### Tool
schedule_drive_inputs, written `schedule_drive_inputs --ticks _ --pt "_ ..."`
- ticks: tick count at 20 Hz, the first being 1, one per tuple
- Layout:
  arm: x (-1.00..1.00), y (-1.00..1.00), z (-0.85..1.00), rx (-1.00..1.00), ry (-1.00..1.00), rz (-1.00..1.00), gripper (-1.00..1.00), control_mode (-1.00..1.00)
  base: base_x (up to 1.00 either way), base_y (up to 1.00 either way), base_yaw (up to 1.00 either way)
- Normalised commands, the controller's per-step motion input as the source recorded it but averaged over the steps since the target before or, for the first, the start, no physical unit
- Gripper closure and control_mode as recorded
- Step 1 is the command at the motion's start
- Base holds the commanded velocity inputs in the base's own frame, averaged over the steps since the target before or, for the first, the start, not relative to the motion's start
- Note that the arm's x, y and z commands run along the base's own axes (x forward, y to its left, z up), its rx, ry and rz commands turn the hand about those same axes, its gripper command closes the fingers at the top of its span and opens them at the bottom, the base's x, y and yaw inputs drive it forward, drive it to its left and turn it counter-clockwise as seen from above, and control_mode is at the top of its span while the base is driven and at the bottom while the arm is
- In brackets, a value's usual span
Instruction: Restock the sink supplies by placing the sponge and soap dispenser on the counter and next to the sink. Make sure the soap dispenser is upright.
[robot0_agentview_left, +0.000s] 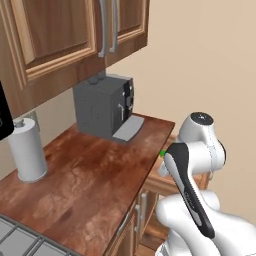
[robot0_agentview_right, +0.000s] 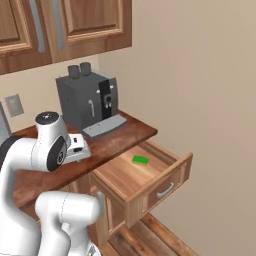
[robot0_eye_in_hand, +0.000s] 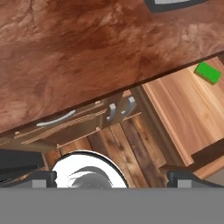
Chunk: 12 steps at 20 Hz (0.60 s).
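Observation:
The bright green sponge lies flat on the floor of an open wooden drawer under the counter. In the hand view the sponge sits at the upper right, inside the drawer, just past the counter's front edge. A sliver of the sponge peeks out beside my arm. My gripper is open and empty, fingertips wide apart, looking down over the counter edge, well left of the sponge. The soap dispenser and the sink are out of view.
A grey coffee machine stands at the back of the counter, and a paper towel roll at its left. Wall cabinets hang above. Cabinet doors with silver handles are below the counter edge. A beige wall closes the right side.

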Motion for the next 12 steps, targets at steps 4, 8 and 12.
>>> schedule_drive_inputs --ticks 4,8,12 --pt "0.0 0.0 0.0 0.0 0.0 0.0 -1.0 1.0 0.65 0.0 0.11" --pt "0.0 0.0 0.0 0.0 0.0 0.0 -1.0 1.0 0.61 -0.02 0.19" --pt "0.0 0.0 0.0 0.0 0.0 0.0 -1.0 1.0 0.58 -0.11 0.21"
